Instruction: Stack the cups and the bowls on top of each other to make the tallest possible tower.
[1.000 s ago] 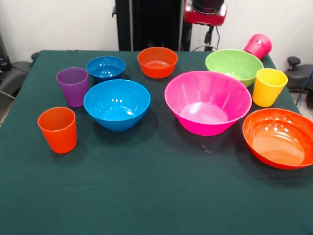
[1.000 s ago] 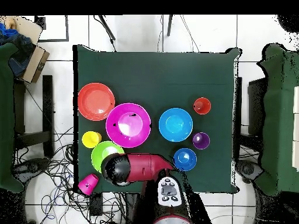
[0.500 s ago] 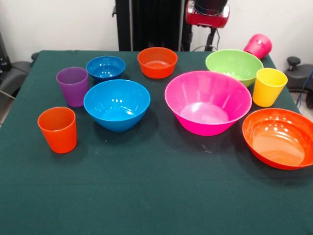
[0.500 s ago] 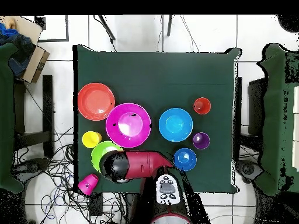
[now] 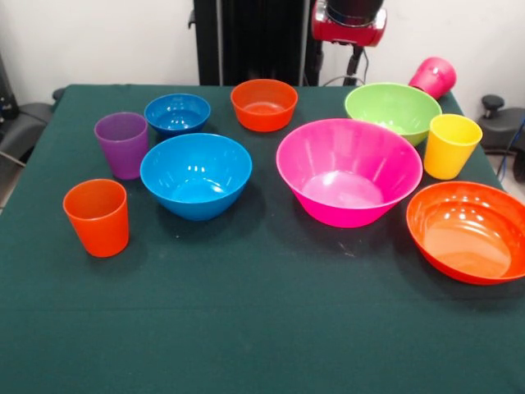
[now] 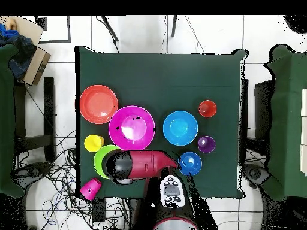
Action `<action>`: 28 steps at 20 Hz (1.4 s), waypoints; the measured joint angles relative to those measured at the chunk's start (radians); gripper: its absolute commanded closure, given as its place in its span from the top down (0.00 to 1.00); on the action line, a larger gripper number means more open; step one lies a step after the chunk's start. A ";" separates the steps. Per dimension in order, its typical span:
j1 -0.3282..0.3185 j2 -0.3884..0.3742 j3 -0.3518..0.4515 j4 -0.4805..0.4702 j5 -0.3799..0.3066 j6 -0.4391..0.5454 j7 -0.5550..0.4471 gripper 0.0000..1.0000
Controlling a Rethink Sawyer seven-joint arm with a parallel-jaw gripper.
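Green table (image 5: 262, 328), magenta cup (image 5: 433, 76) tipped at edge, arm (image 6: 141, 166) over lime bowl (image 5: 392, 108)

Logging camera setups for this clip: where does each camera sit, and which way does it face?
Front view: across the table from the robot, facing its pedestal; only the arm's red and black end shows at top.
Overhead view: above, looking straight down; the arm reaches over the lime green bowl.
Both show the very large pink bowl, with sides reversed.
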 measured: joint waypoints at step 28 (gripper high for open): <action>0.000 0.000 0.008 -0.078 0.000 0.102 0.000 1.00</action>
